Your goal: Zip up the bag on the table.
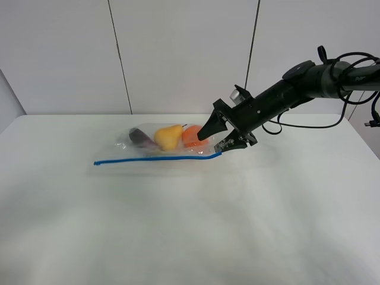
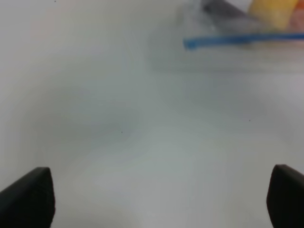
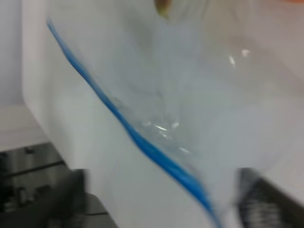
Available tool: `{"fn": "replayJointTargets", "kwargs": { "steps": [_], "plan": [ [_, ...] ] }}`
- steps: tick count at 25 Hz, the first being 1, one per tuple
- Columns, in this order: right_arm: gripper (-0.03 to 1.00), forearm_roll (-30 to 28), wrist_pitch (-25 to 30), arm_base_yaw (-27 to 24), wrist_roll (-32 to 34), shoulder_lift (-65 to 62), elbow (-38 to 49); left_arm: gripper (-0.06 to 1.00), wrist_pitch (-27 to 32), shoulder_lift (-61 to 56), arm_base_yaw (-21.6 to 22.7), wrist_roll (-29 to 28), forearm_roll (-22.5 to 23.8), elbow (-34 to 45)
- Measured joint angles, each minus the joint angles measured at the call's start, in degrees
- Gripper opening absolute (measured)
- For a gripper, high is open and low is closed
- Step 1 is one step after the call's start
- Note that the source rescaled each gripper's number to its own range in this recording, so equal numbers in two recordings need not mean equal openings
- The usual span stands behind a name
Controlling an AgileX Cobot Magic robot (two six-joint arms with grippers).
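Observation:
The clear bag (image 1: 155, 148) lies on the white table (image 1: 190, 225) with an eggplant (image 1: 139, 138), a yellow pear (image 1: 168, 136) and an orange (image 1: 191, 136) inside. Its blue zipper strip (image 1: 154, 158) runs along the near edge and curves up at its right end. My right gripper (image 1: 218, 142) is at that right end, with the jaws apart and the strip between them. In the right wrist view the strip (image 3: 142, 142) runs down between the two blurred fingers of the gripper (image 3: 164, 194). My left gripper (image 2: 156, 209) is open and empty over bare table. The bag's left end (image 2: 237, 38) is ahead of it.
The right arm (image 1: 297, 80) reaches in from the upper right with loose cables (image 1: 350, 71) behind it. A white panelled wall (image 1: 178, 53) stands behind the table. The left arm is out of the exterior high view.

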Motion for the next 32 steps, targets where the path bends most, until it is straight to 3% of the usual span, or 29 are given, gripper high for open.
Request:
{"fn": "replayJointTargets", "kwargs": {
  "steps": [4, 8, 12, 18, 24, 32],
  "plan": [
    [0.91, -13.31, 1.09, 0.0, 7.06, 0.04, -6.87, 1.0, 0.0, 0.0, 0.0, 0.0, 0.0, 0.0],
    [0.91, -33.6, 1.76, 0.0, 17.59, 0.04, -14.26, 1.0, 0.0, 0.0, 0.0, 0.0, -0.02, 0.0],
    [0.91, -45.67, 1.85, -0.37, 21.87, 0.04, -17.6, 1.0, 0.0, 0.0, 0.0, 0.0, -0.08, 0.0],
    [0.92, -50.1, 1.99, -6.38, 22.51, 0.04, -17.94, 1.0, 0.0, 0.0, 0.0, 0.0, -0.19, 0.0],
    [0.92, -48.86, 1.93, -13.69, 22.73, -0.72, -16.76, 1.0, 0.0, 0.0, 0.0, 0.0, -0.19, 0.05],
    [0.92, -47.44, 1.93, -13.5, 21.61, -13.79, -2.13, 1.0, 0.0, 0.0, 0.0, 0.0, -0.19, 0.11]
  ]
}}
